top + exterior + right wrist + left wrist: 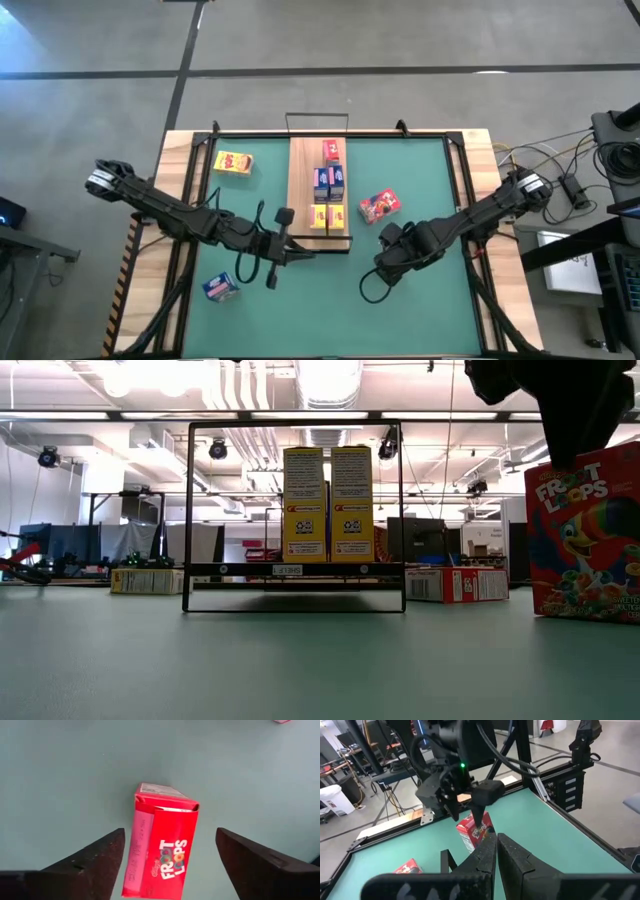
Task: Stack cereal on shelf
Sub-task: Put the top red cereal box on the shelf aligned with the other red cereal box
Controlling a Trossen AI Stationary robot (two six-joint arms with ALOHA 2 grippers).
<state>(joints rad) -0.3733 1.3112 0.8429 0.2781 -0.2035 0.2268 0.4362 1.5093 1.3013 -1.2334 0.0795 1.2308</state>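
Observation:
The shelf (302, 190) lies mid-table with red (330, 150), blue (330, 181) and yellow (328, 215) cereal boxes on it. In the low view two yellow boxes (327, 505) stand upright at its near end, inside the black wire frame (190, 510). My right gripper (170, 831) is open above an upright red box (165, 845), one finger on each side and apart from it. This box also shows in the low view (585, 535) and is hidden under the gripper (388, 238) in the high view. My left gripper (295, 248) is shut and empty by the shelf's near end.
Loose on the green mat (430, 300) lie a red box (379, 206) right of the shelf, a yellow box (232, 163) at the far left and a blue box (220, 287) at the near left. Black rails (455, 200) edge the mat.

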